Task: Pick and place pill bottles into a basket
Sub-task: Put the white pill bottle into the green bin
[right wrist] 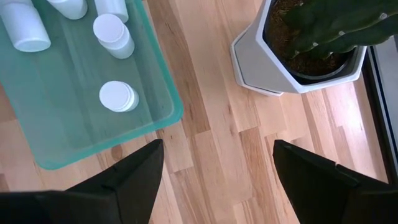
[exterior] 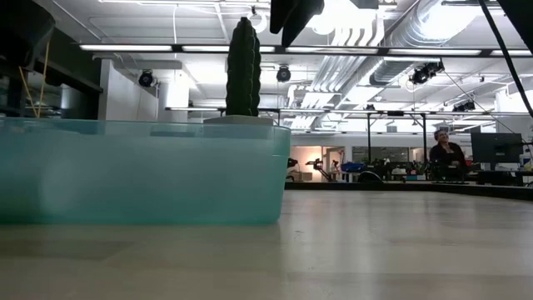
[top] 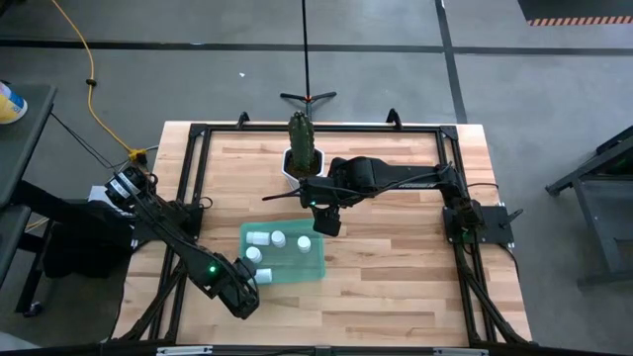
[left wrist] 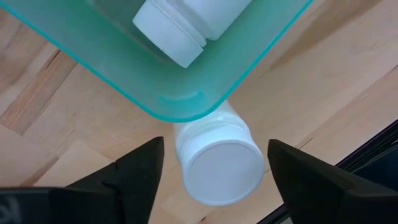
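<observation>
Standing upright on the wooden counter [top: 396, 277], one pill bottle [left wrist: 217, 158] rests just outside the near left corner of the basket [top: 315, 269], its white cap facing the left pincer [left wrist: 211, 180]. That pincer is spread, with one dark finger on either side of the bottle and not touching it; the bottle's lower part is partly hidden by the basket's curved corner.

The right pincer [right wrist: 214, 174] hangs above the counter just beyond the basket's far right corner, its fingers also spread and holding nothing. Near it, at the far middle of the counter, stands a white hexagonal pot [right wrist: 292, 68] with a green cactus [top: 301, 133].

The teal basket sits left of the counter's centre. From above, five bottles can be counted inside it: one lying and two standing toward the far left [top: 259, 238], one standing nearer the right [top: 303, 243], and one by the near left corner [top: 254, 254]. With the bottle outside by the left pincer, that makes six in sight. There is one basket, one pot and two arms.

Across the room, in the level view, a person [exterior: 446, 152] sits at a desk in the background.
</observation>
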`<state>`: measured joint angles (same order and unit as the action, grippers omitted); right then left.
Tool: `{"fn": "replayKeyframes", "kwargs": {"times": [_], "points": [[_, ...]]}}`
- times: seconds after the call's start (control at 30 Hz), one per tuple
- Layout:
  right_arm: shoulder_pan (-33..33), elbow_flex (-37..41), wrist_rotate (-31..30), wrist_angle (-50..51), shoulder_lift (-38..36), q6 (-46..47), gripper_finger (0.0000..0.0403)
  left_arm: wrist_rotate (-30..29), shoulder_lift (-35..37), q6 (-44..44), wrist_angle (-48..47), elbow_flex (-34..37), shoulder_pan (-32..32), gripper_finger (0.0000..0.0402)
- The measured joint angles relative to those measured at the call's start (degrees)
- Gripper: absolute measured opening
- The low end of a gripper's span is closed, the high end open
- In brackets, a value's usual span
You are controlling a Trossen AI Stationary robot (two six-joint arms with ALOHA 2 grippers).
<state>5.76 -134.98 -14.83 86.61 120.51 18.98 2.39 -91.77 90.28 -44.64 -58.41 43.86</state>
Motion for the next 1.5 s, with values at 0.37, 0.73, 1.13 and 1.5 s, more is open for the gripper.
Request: {"fn": "replayKeyframes", "kwargs": {"times": [0.37, 0.73, 1.13, 1.5], "points": [[0.00, 0.00, -0.04, -0.02, 0.00, -1.07, 0.0293, -0.02, 0.09, 0.00, -0.05, 0.00, 0.00, 0.0226], [0.00, 0.00, -0.25, -0.02, 0.00, -1.11, 0.0293, 0.21, 0.28, -1.30, -0.10, -0.20, 0.00, 0.0199], [-0.02, 0.00, 0.05, 0.55, 0.00, -1.61, 0.0293, 1.14, 0.87, -3.10, -3.81, -1.18, -0.02, 0.0194], [2.41, 0.04, 2.10, 3.48, -3.14, -7.27, 0.0293, -1.51, 1.75, -6.08, -9.64, -5.91, 0.00, 0.0194]]}}
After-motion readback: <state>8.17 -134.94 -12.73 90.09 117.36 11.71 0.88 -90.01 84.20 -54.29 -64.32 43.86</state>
